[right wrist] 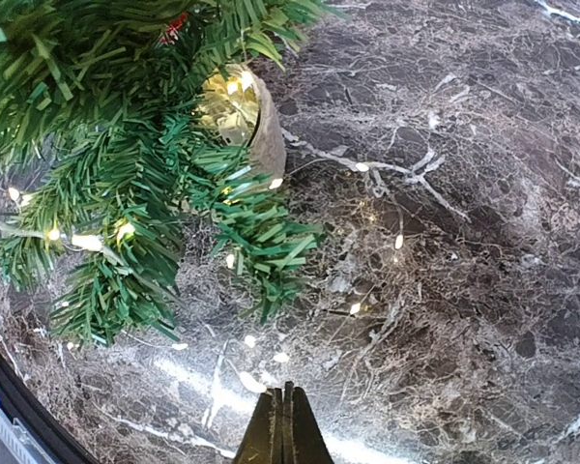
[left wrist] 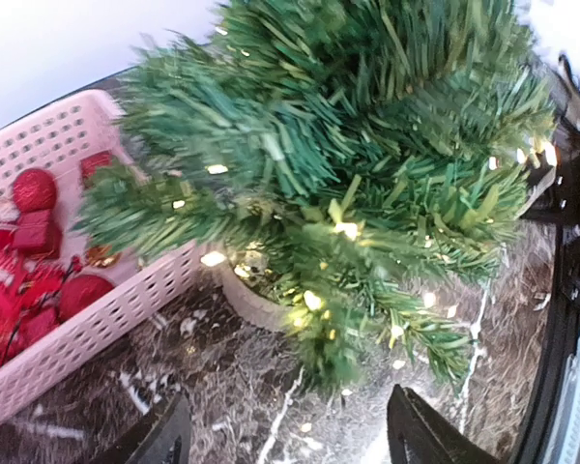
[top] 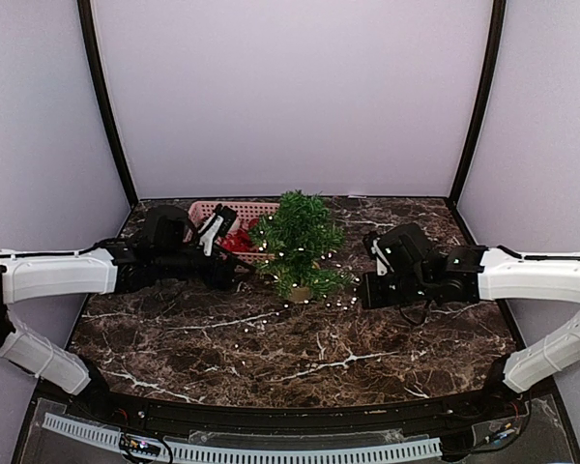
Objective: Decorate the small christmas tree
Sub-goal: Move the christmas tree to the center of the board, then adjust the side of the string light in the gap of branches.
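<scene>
Plainly, red ornaments [left wrist: 37,259] lie in the pink basket [left wrist: 111,324]; left pincer [left wrist: 290,427] apart, right pincer [right wrist: 283,411] together.

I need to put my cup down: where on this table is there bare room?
Bare: the broad front stretch of marble table between the small christmas tree and the near edge, and the far right corner behind the right arm. Crowded: back left, where pink basket, tree and left arm meet; lights trail right of the pot.
</scene>
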Robot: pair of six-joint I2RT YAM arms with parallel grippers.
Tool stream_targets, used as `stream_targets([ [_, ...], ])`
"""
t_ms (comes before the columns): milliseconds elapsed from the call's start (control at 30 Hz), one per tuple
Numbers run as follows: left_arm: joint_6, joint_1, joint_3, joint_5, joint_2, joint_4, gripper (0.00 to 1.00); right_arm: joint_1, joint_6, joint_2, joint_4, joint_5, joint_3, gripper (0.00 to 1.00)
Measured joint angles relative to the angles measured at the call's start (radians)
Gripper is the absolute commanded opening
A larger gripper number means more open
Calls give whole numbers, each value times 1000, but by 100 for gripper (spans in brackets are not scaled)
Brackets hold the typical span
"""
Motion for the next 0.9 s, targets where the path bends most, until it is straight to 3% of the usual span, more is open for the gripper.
stream_targets([
  [200,-38,-55,-135,-130,-244,50,72,0,-20,-30,-17,-1,6,0],
  [367,-45,-346,-204,-304,-331,127,71,0,-28,-45,-24,-59,32,0],
  [467,-44,-477,-209,-367,-272,174,71,1,-27,-66,-34,-111,34,0],
  [667,-27,-483,-222,-452,-75,224,67,2,-27,-131,-80,-182,37,0],
  [900,29,-475,-296,-554,53,389,75,4,-27,-150,-82,-220,40,0],
])
